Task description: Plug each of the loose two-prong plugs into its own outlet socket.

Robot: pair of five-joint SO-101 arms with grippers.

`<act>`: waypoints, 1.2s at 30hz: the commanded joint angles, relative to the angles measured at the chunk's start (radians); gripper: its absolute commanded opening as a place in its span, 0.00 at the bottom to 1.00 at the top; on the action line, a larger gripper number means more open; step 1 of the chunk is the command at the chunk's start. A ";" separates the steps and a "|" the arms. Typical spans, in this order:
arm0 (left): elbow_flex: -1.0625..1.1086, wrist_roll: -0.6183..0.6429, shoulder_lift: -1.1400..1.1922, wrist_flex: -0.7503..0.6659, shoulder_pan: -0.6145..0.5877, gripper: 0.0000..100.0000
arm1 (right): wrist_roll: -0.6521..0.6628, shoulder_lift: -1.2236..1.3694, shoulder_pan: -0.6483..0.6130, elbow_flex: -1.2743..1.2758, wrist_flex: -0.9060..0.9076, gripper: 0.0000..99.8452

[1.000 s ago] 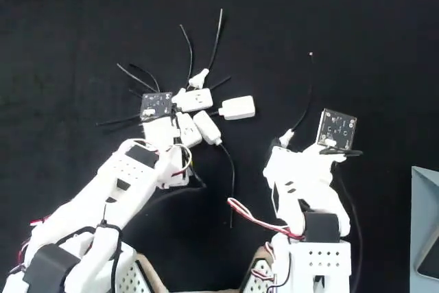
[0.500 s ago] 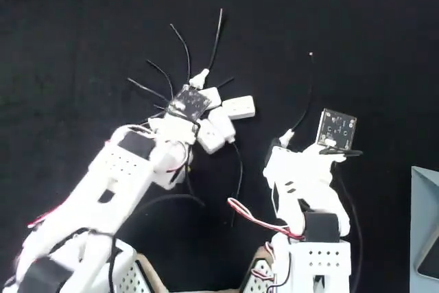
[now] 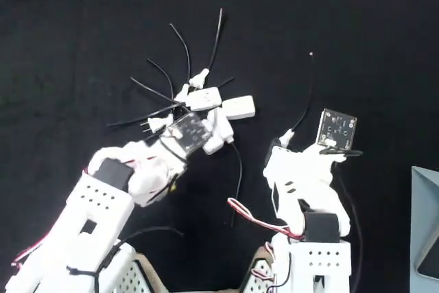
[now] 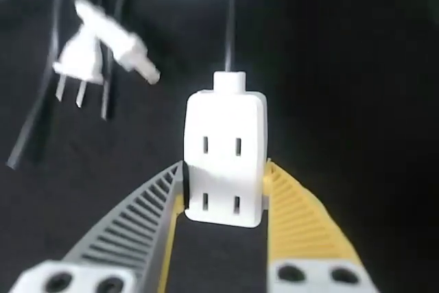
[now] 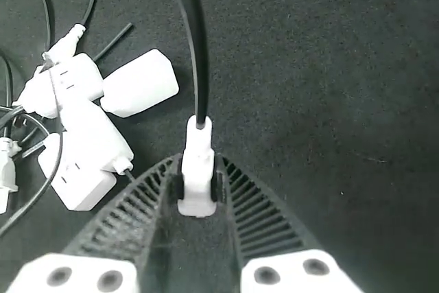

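Note:
My left gripper (image 4: 225, 190) is shut on the sides of a white outlet socket (image 4: 225, 149), its slots facing up and its black cord leading away. In the high view that gripper (image 3: 163, 169) sits at the near edge of a cluster of white sockets (image 3: 204, 97). A loose two-prong plug (image 4: 86, 60) lies just beyond it, the same plug (image 3: 154, 125) showing left of the cluster. My right gripper (image 5: 197, 183) is shut on another white plug (image 5: 197, 162) with a black cord. It is held low to the right of the cluster, where the right gripper (image 3: 283, 141) is.
Another socket (image 3: 238, 106) lies at the cluster's right, and a second small plug (image 3: 199, 77) at its far side. Several thin black cords (image 3: 185, 42) fan out from it over the black cloth. A grey bin (image 3: 425, 224) stands at the right edge.
My left arm has swung leftward and its gripper has turned toward the cluster's near edge, pushing the sockets and cords slightly right. The right arm has kept still with its plug.

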 commanded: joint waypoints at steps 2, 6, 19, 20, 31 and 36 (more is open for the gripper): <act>0.183 -0.018 -0.012 -0.204 -0.087 0.12 | -0.005 -0.010 0.008 -0.005 -0.017 0.01; 0.203 -0.012 -0.020 -0.196 -0.093 0.17 | -0.005 -0.010 0.008 -0.005 -0.017 0.01; -0.220 0.150 -0.021 0.184 -0.162 0.25 | 0.029 -0.010 0.006 -0.005 -0.018 0.01; -0.232 0.147 -0.021 0.192 -0.171 0.25 | 0.029 -0.010 0.006 -0.005 -0.020 0.01; -0.188 0.227 -0.021 0.037 -0.315 0.14 | 0.150 -0.010 -0.051 -0.059 -0.164 0.01; -0.197 0.252 -0.021 -0.006 -0.320 0.03 | 0.310 -0.010 -0.245 -0.094 -0.206 0.01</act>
